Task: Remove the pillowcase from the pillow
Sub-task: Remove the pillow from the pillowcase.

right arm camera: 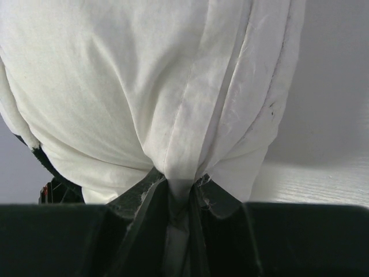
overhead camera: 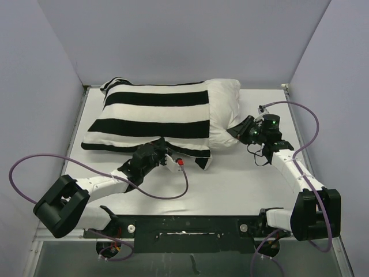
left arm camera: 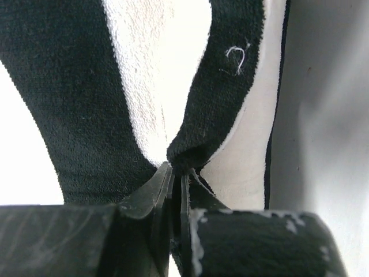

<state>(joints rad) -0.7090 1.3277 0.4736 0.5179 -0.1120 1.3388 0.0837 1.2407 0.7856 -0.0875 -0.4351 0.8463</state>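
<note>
The black and white striped pillowcase [overhead camera: 153, 112] lies across the back left of the table and covers most of the pillow [overhead camera: 225, 109], whose plain white end sticks out on the right. My left gripper [overhead camera: 157, 149] is at the cover's near edge, shut on a pinch of black-striped fabric [left arm camera: 190, 151]. My right gripper [overhead camera: 239, 130] is at the pillow's exposed end, shut on a fold of its white cloth [right arm camera: 181, 173]. In the right wrist view the pillow [right arm camera: 144, 86] bulges above the jaws.
The white table [overhead camera: 230, 184] runs between grey walls on three sides. Purple cables [overhead camera: 34, 164] loop off both arms, the right cable [overhead camera: 308, 115] arching near the right wall. A black mounting rail [overhead camera: 184, 222] spans the near edge.
</note>
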